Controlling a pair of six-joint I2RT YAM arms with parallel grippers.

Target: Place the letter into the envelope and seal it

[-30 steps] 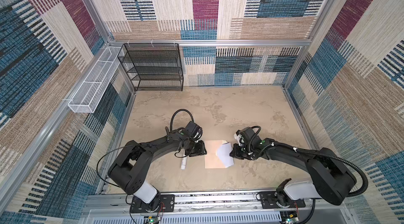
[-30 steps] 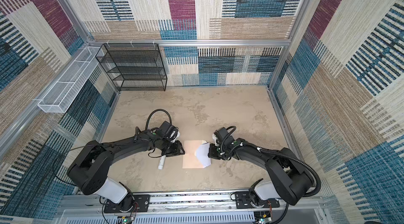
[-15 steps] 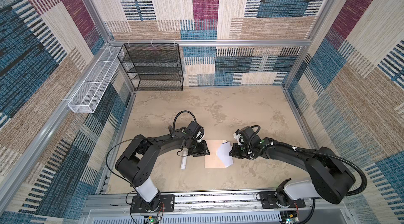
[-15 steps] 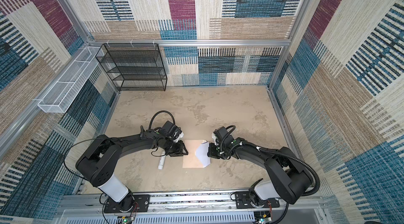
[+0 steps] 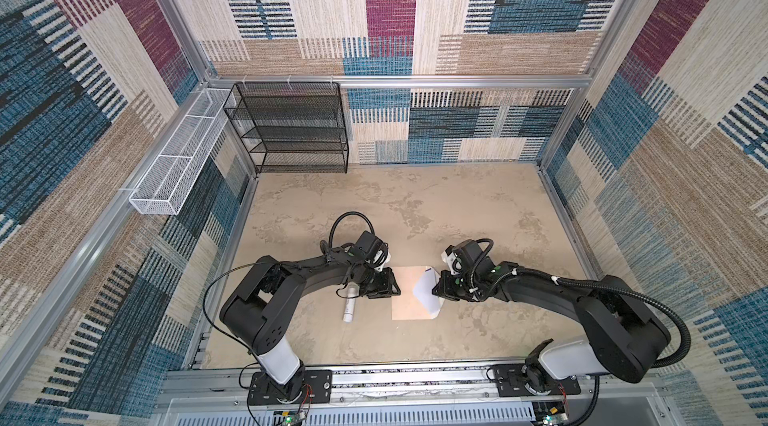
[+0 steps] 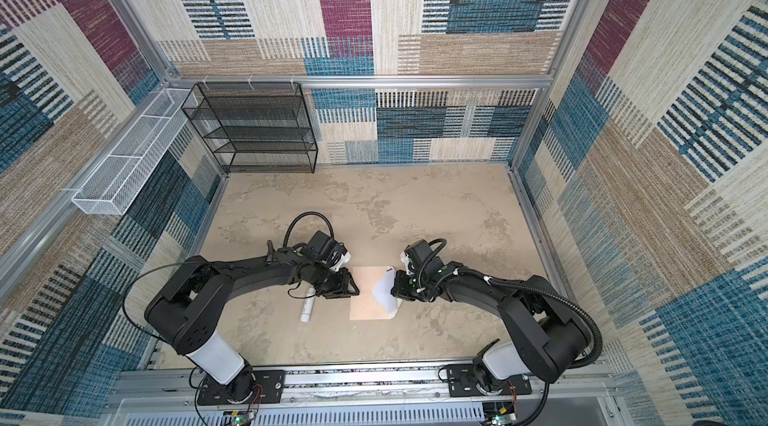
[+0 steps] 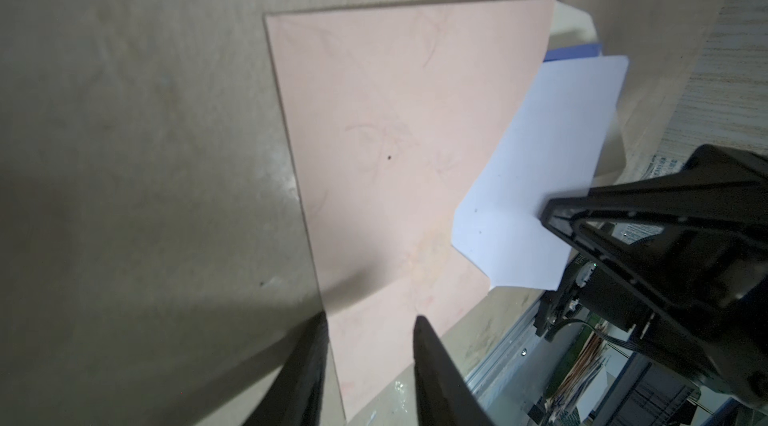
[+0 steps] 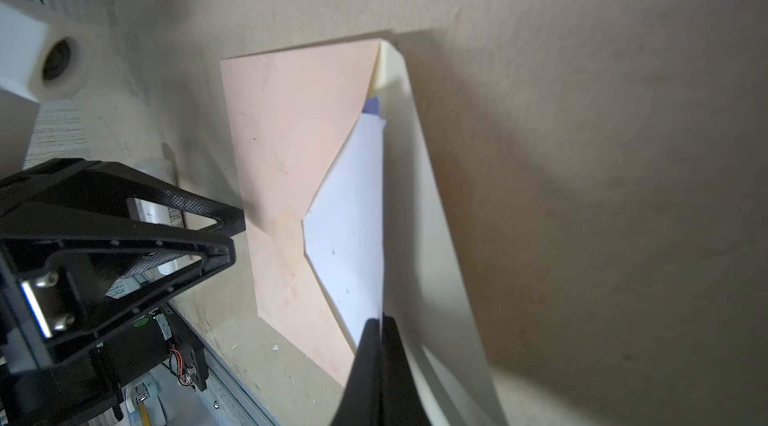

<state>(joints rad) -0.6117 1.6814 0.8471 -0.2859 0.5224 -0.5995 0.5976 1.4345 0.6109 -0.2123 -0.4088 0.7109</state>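
Left end effector (image 7: 370, 316) nearer envelope (image 7: 374, 133)

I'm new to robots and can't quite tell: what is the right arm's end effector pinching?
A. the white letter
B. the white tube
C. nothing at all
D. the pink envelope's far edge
A: the right end effector is shut on the white letter, which pokes out of the envelope.

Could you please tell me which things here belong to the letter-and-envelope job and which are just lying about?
Part of the job: the letter, pinched by the right tool; the envelope, flat on the table, flap open; the left tool at its edge.
Just lying about: the white tube by the left tool; the black mesh shelf; the white wire basket.
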